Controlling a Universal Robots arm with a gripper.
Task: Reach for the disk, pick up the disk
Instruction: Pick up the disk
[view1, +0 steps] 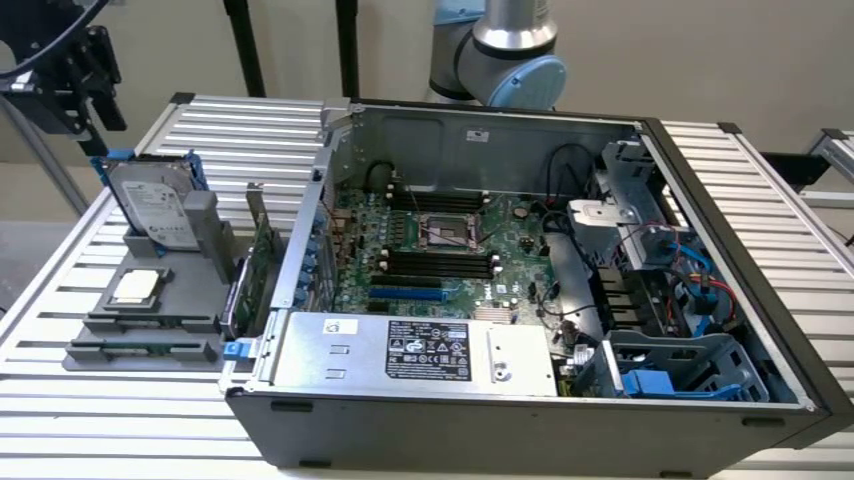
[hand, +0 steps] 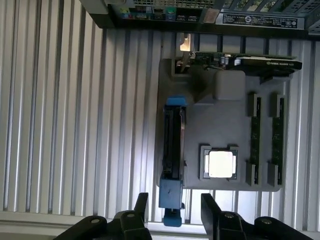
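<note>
In the exterior view you are looking at an open desktop computer case (view1: 561, 400) lying on a slatted aluminium table (view1: 747, 180). To the exterior view's left of the case, a grey holder (view1: 200, 250) is carrying the disk (view1: 150, 205), which is standing upright on its edge in blue carrier rails with its white label facing the camera. In front of it a square silver-topped processor chip (view1: 138, 287) is lying flat, and memory sticks (view1: 140, 350) are sitting nearer the camera. A graphics card (view1: 254, 265) is standing between the holder and the case. The gripper (view1: 83, 85) is hanging just above the disk, close to it but not touching.

In the wrist view you are looking straight down on the disk (hand: 174, 145), seen edge-on with blue caps at both ends, just beside the chip (hand: 220, 163). The gripper (hand: 175, 207) is showing two black fingers (hand: 141, 205) spread apart, gripping nothing and not touching the disk
</note>
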